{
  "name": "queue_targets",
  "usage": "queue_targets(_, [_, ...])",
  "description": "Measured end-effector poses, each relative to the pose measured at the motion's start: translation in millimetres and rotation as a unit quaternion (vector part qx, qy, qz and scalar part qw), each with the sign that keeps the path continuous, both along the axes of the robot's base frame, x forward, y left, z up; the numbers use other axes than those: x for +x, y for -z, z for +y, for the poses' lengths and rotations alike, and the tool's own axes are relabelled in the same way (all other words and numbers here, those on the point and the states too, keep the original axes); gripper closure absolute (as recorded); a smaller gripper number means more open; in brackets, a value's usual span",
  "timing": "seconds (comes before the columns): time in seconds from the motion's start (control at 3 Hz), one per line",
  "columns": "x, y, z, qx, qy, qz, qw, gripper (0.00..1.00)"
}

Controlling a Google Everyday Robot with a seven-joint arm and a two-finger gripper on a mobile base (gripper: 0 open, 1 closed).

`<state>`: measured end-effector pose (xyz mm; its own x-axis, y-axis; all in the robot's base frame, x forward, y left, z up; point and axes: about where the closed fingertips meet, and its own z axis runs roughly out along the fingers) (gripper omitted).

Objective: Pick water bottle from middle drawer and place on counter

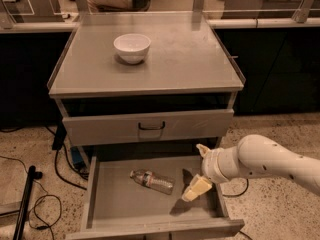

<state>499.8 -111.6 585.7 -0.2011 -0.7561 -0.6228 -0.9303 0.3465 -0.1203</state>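
Observation:
The water bottle [151, 180] lies on its side on the flat bottom of the open middle drawer [115, 204], cap toward the left. My gripper [199, 170] comes in from the right on a white arm and hangs over the right part of the drawer, to the right of the bottle and apart from it. Its cream fingers [196, 188] stand spread and hold nothing. The counter [180, 54] is the grey top of the cabinet above.
A white bowl [132, 47] stands on the counter's left back part. A shut drawer front with a black handle [151, 126] sits above the open drawer. Black cables and a stand [25, 199] lie on the speckled floor at the left.

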Motion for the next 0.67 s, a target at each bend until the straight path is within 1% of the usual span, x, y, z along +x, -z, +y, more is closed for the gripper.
queue_targets(0.33, [16,7,9,0.034,0.037,-0.011,0.9987,0.0])
queue_targets(0.67, [31,25,21,0.073,0.058,-0.014,0.9955,0.0])
